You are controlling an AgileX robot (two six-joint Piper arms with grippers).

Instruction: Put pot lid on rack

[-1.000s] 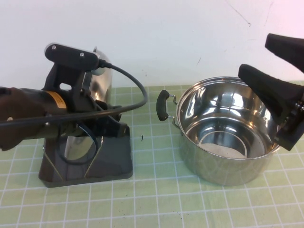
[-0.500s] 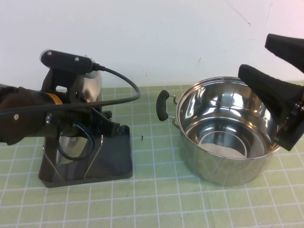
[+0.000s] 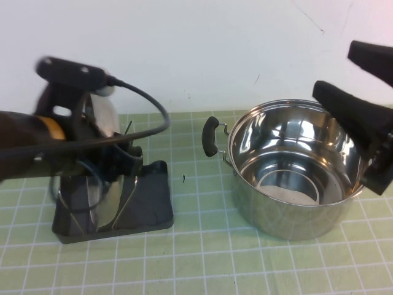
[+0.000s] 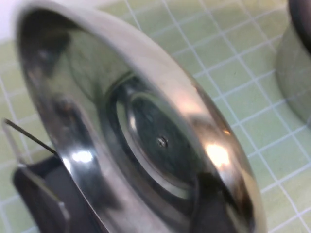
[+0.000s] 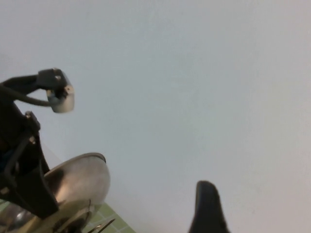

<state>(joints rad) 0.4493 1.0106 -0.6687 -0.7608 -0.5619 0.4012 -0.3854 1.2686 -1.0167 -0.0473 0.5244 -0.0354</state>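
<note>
Pot lid point(image 3: 98, 147) upright on rack point(image 3: 150, 206), beside left gripper point(image 3: 123, 161); right gripper point(image 3: 362, 92) raised

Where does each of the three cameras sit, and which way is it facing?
High view: raised on the robot's side, looking down at rack, pot, left gripper, right gripper.
Left wrist: close against the pot lid.
Right wrist: aimed across at the wall; one fingertip shows.
Shared: pot lid, in all three.

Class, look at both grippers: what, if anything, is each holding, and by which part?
The left gripper is at the pot lid standing in the rack; any hold is hidden. The right gripper, above the pot, is open and holds nothing.
</note>
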